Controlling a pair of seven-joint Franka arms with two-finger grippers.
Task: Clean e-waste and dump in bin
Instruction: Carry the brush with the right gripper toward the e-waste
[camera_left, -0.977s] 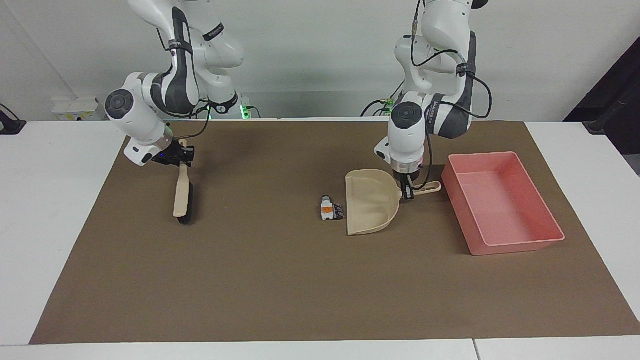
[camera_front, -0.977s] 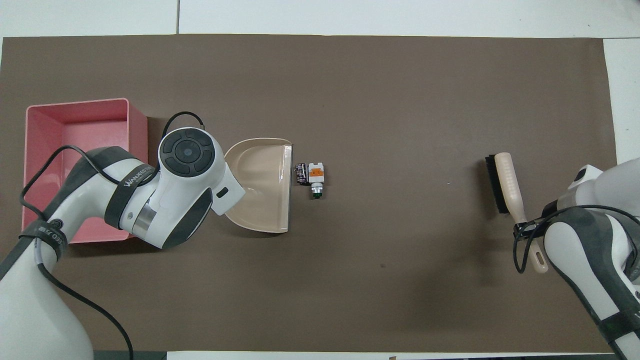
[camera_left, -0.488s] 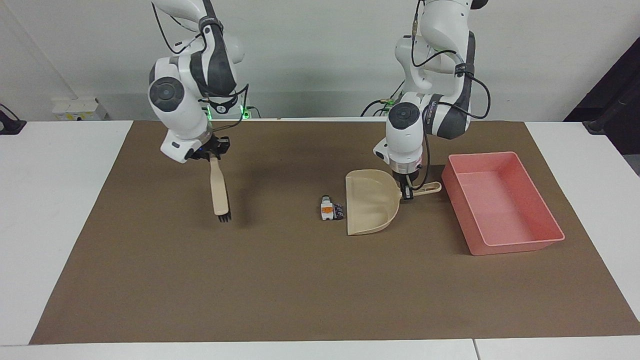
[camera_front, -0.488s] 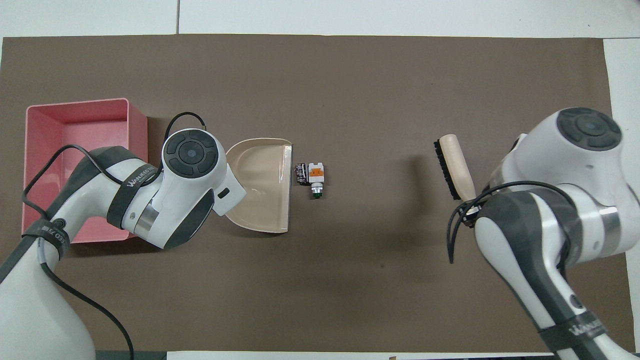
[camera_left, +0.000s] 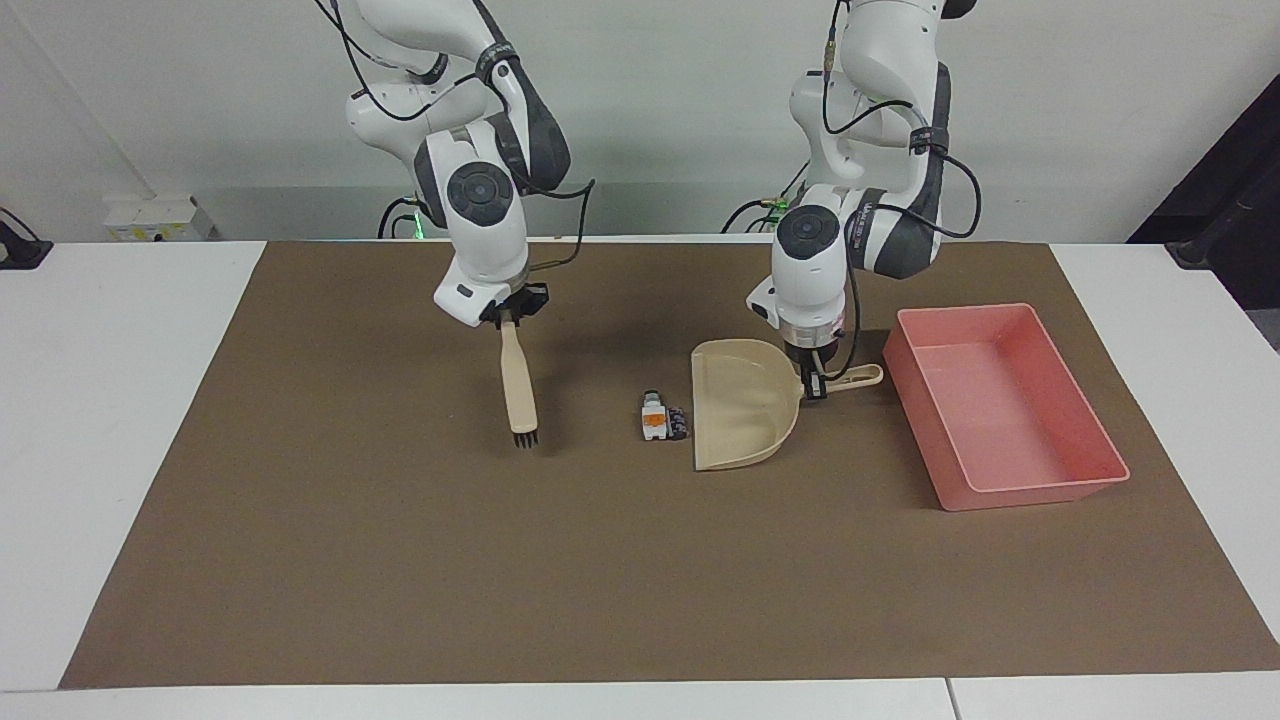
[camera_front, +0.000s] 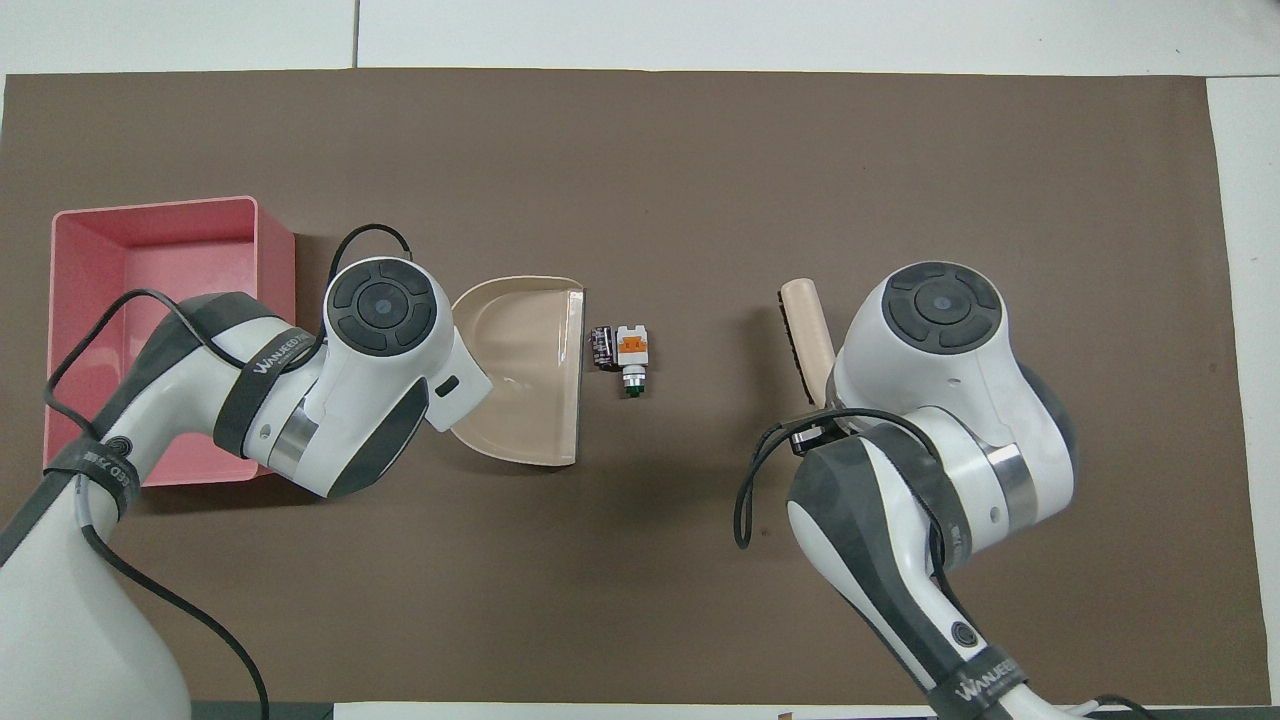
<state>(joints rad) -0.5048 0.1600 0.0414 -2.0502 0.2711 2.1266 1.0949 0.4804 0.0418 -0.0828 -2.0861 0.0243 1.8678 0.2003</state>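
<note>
We see right hand (camera_left: 511, 318) gripping brush (camera_left: 520, 385), bare mat between bristles and scraps (camera_left: 662, 417), left hand (camera_left: 815, 384) clamping dustpan (camera_left: 742, 415), its lip beside scraps.

Facing view: set high across the bench (camera_left: 120, 420), looking back at both arm bases and the wall, taking in the whole brown mat (camera_left: 400, 560). Overhead view: mounted above the robots' end, aimed steeply down and forward, closer in, cropping the arms. Half a turn apart. Shared by both: mat, dustpan (camera_left: 745, 410) (camera_front: 520, 370), pink bin (camera_left: 1000, 400) (camera_front: 150, 250), brush (camera_left: 518, 385) (camera_front: 805, 335).
</note>
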